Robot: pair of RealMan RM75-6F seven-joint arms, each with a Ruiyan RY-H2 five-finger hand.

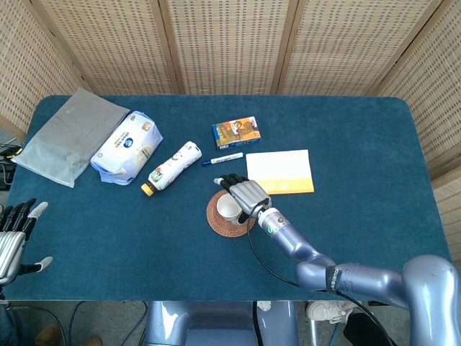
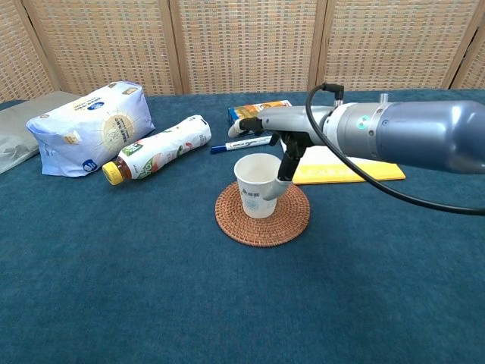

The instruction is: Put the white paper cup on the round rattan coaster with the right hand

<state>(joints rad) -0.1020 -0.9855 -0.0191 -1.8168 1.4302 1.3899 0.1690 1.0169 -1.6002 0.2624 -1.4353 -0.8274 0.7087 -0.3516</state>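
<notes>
Letting go cleanly is what this step needs, because the white paper cup (image 2: 257, 185) already sits upright on the round rattan coaster (image 2: 262, 214), a little toward its left side with woven rim showing all round. Nearest you in the chest view, one finger of your right hand (image 2: 274, 130) runs down the cup's right wall and touches it, while the others stretch out flat over and behind the mouth. From above, the right hand's fingers (image 1: 232, 181) fan past the cup's far rim. Whether that low finger presses or merely rests against the paper I cannot tell, so treat the cup as lightly held.

Spread the touching finger outward, away from the wall, before you lift anything. Then raise the hand straight up until the fingers clear the rim, and only then draw back toward the yellow notepad (image 2: 342, 168). A sideways pull would likely tip such a light cup.

Beyond your fingertips lie the marker pen (image 2: 236, 144) and the small printed box (image 2: 254, 111); the left hand (image 1: 14, 234) idles well apart, fingers spread, holding nothing.
</notes>
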